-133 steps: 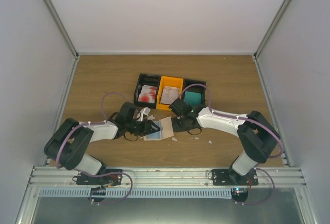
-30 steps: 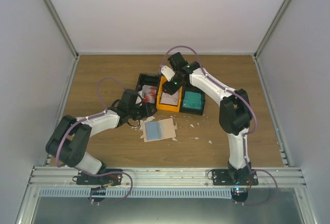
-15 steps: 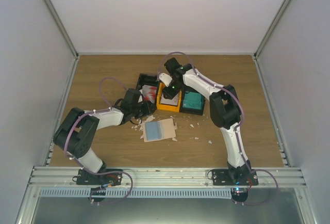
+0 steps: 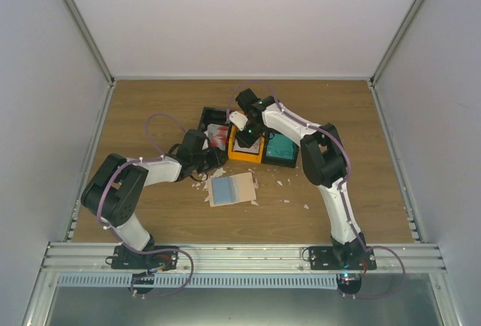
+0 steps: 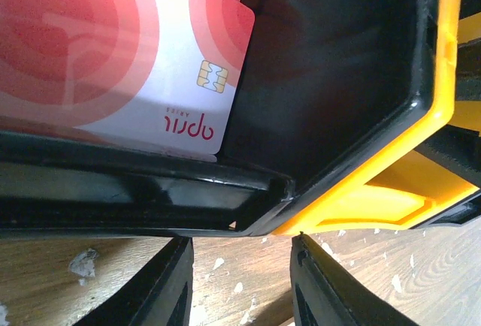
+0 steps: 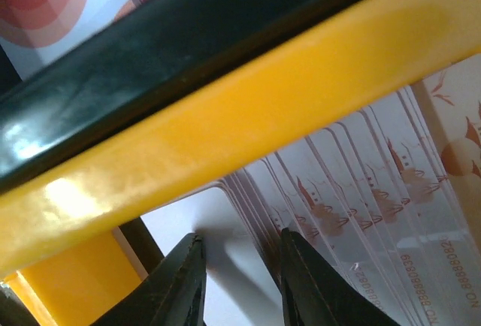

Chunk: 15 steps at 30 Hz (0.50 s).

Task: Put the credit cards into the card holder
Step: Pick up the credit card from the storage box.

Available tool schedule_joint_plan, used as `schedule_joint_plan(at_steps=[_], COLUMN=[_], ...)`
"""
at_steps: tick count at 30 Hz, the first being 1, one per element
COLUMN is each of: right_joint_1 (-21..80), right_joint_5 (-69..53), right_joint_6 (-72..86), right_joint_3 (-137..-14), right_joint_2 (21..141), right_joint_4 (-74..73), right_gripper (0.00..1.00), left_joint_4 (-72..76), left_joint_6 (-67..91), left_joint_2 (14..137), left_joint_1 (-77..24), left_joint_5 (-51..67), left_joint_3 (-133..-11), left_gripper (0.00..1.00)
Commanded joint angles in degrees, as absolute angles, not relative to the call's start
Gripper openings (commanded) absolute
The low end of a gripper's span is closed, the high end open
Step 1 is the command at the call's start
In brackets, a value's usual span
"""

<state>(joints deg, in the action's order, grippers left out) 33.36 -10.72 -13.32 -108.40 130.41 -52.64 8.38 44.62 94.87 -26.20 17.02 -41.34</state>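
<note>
Left gripper (image 5: 240,266): I saw its jaws apart and empty, at the 6 o'clock edge of the black bin (image 5: 338,55) holding red-and-white cards (image 5: 113,55) | right gripper (image 6: 240,255): over pale cards (image 6: 361,191) in the orange bin (image 6: 225,131), I couldn't tell whether it pinched them | card holder (image 4: 242,188): lay open at the orange bin's 6 o'clock.

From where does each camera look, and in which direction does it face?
Top external: high behind the robot, looking down at the table; left arm and right arm show whole.
Left wrist: close over the black bin, facing its red-and-white card; left gripper at the bottom.
Right wrist: close over the orange bin, facing its pale cards; right gripper at the bottom.
Shared: both wrist views show the joined black and orange walls.
</note>
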Motion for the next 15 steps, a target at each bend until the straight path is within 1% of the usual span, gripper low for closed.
schedule_joint_plan(at_steps=[1,9,15], right_joint_1=[33.87,34.59,35.46], right_joint_5=[-11.33,-10.05,-7.42], right_joint_6=[-13.73,-11.55,-9.29], right_joint_3=[-108.27,-105.30,-102.99], right_joint_2=[131.07,128.55,126.18], right_joint_4=[-54.00,-53.02,-52.24], right_gripper=[0.28,0.29,0.36], left_joint_4=[11.00,11.03,10.81], left_joint_6=[44.88,45.53,45.35], left_joint_2=[95.99,97.32,98.06], left_joint_1=[-25.93,-25.94,-25.99], left_joint_5=[15.97,15.80,15.60], left_joint_3=[-43.19,-44.76,-45.61], left_gripper=[0.38,0.38,0.38])
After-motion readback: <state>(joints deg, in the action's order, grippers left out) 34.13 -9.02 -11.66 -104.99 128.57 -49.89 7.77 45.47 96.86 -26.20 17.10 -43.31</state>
